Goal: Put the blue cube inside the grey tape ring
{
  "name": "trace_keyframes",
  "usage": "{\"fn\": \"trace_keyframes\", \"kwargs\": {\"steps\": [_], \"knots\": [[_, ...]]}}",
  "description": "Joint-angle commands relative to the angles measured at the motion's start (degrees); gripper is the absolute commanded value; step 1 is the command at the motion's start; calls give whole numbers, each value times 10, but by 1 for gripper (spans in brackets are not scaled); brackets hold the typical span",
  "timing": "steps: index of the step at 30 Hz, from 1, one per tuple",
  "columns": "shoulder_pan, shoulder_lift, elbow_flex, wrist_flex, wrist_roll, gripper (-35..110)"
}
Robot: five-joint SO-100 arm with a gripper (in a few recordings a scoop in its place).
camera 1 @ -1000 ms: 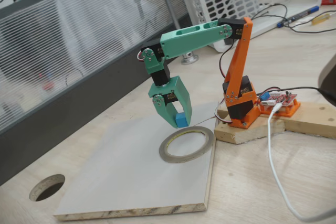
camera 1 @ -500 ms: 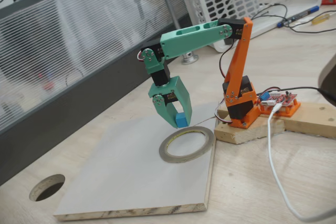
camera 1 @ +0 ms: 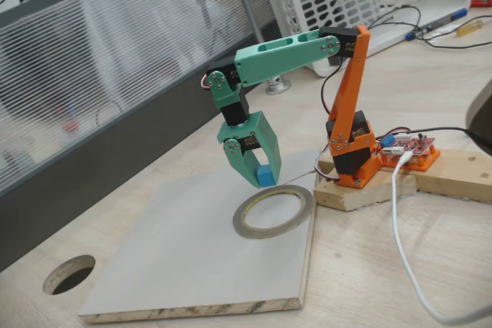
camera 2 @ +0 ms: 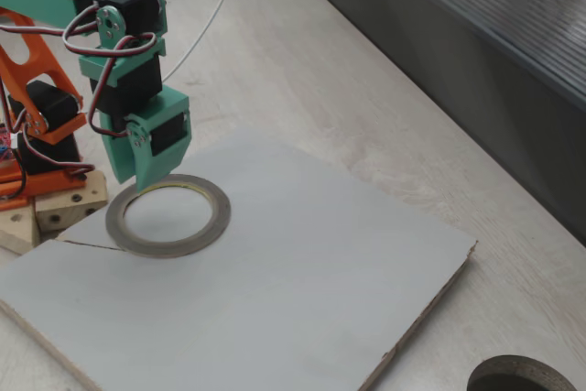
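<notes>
Hand of teal plastic hangs point-down from the teal and orange arm, its two fingers clamped on the small bright cyan-blue cube, which sits between the fingertips at the very bottom of the grasp. In one fixed view the cube is raised off the surface, just above and beside the far-left edge of the thin flat grey tape ring with its yellowish inner rim. In the other fixed view the hand stands over the far rim of the same ring, and the cube itself is hidden behind the fingers. The ring lies flat on a pale grey board resting on the light wooden desk, its hollow centre showing bare board. A dark round hole cut through the desk lies well apart from the ring, past the board's corner.
</notes>
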Motion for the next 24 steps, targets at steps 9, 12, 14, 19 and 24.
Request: {"fn": "trace_keyframes", "kwargs": {"steps": [9,12,14,19,24], "knots": [[-19,15,4,6,3,2],[-18,14,4,6,3,2],[-19,14,4,6,2,2],[-19,14,4,8,2,2],[-16,14,4,7,-1,2]]}}
